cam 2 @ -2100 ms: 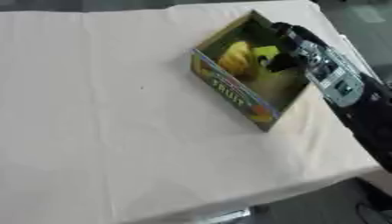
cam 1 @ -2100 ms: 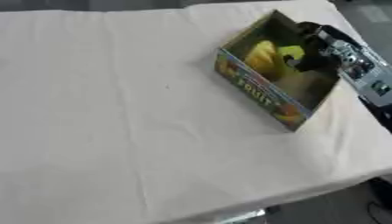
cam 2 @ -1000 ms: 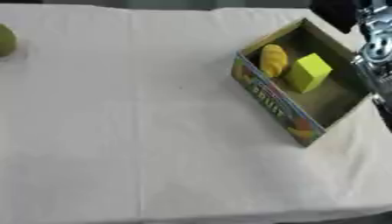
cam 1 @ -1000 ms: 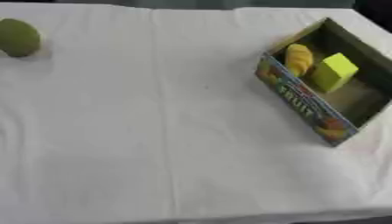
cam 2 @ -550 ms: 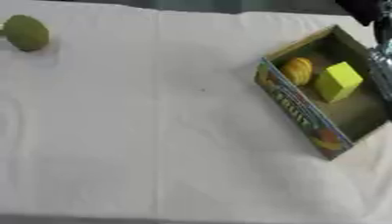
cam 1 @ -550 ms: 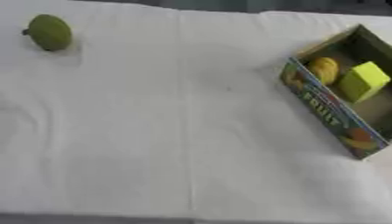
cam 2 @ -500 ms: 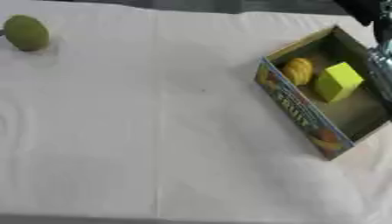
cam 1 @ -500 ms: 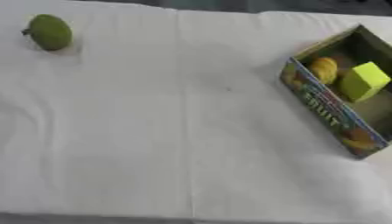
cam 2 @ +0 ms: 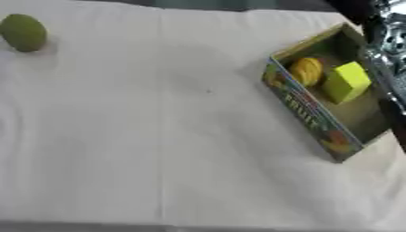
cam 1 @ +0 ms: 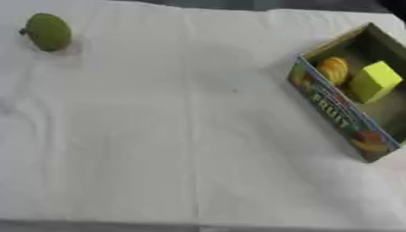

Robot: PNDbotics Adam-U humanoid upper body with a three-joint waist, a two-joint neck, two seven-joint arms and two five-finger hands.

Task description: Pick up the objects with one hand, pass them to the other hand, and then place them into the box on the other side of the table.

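Neither hand can be read: the left hand shows in no view, and of the right arm (cam 2: 386, 41) only a dark and silver stretch crosses the upper right corner of the right eye view above the box, its fingers out of sight, so whether that hand is open or holding anything cannot be told. Taking the box (cam 1: 342, 118) as landmark, the green fruit (cam 1: 47, 31) lies well apart to its left, near the far left corner of the counter (cam 1: 158, 149). Inside the box a croissant rests against the left wall with a yellow block (cam 1: 373, 81) just beside it on the right. The step in hand looks to be fetching the green fruit; the left hand is the likely one for it, curling round the fruit's middle so it cannot roll toward the near edges. The cloth between fruit and box is bare, giving open room for the hand-over, while the box sits close to the counter's right edge.
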